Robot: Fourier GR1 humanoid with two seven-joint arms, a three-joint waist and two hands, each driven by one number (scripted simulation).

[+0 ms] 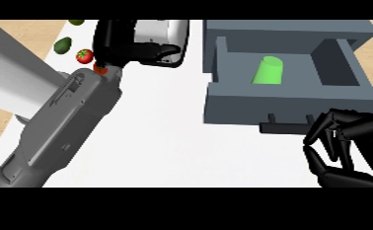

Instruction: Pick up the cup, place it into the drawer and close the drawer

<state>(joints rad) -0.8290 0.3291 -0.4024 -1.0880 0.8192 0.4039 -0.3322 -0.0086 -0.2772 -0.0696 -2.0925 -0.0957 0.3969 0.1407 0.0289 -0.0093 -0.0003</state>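
Green cup (268,70) lying inside open drawer (284,98) at counter's far right corner; right hand (336,147) curled empty at drawer handle (287,124), presumably for closing; left hand (134,44) raised, open, holding nothing.

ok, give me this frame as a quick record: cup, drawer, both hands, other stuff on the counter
cup: green cup lying on its side inside the drawer
drawer: grey drawer pulled open, handle toward the robot
right hand: right hand at the drawer front beside the handle, fingers curled, holding nothing
left hand: left hand raised at upper left, open, holding nothing
other: tomato and avocado at the far left
task status: cup placed; drawer not yet closed
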